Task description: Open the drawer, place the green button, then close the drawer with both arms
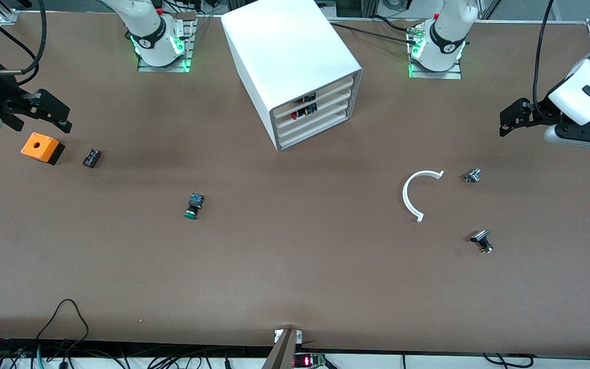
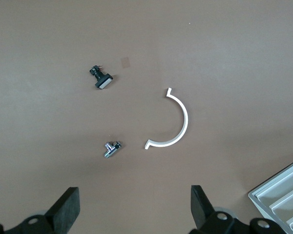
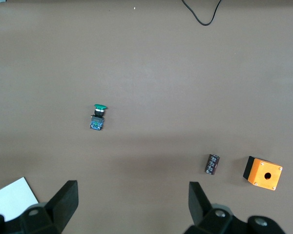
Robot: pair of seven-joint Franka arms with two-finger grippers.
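The white cabinet (image 1: pixel 290 56) stands at the middle of the table near the arm bases. Its third drawer (image 1: pixel 316 125) counted downward is shut, like the other drawers. The green-capped button (image 1: pixel 192 206) lies on its side on the table, nearer to the front camera than the cabinet and toward the right arm's end; it also shows in the right wrist view (image 3: pixel 97 117). My right gripper (image 1: pixel 62 117) is open and empty, up over the table beside the orange box. My left gripper (image 1: pixel 509 119) is open and empty, up over the left arm's end of the table.
An orange box with a hole (image 1: pixel 41 147) and a small dark cylinder (image 1: pixel 91 157) lie at the right arm's end. A white curved strip (image 1: pixel 414 193), a small silver part (image 1: pixel 472 176) and a black-capped button (image 1: pixel 481 240) lie toward the left arm's end.
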